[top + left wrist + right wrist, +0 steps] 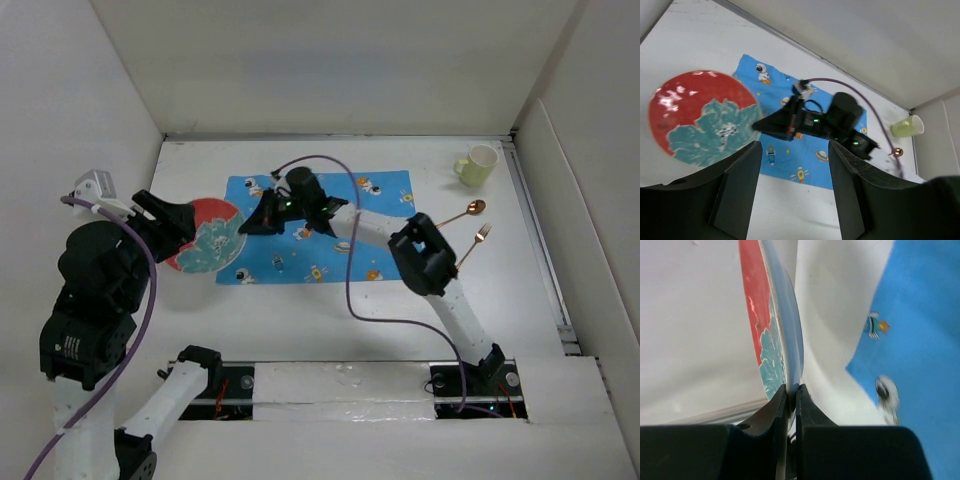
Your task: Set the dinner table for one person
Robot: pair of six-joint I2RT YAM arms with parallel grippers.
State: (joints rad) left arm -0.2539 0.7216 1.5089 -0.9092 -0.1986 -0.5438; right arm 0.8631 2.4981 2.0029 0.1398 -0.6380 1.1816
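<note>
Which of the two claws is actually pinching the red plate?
The right gripper: its fingers are shut on the plate rim, on the side nearest the blue placemat. The left gripper stands open, holding nothing.

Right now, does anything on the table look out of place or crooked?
The plate hangs mostly off the left of the placemat, its rim pinched by the right gripper. The spoon and fork lie slanted on bare table, right of the placemat.

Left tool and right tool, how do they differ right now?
The left tool is open and empty; the right tool is shut on the plate's rim. The left tool is left of the placemat; the right tool reaches across it. Both are black and near the plate.
</note>
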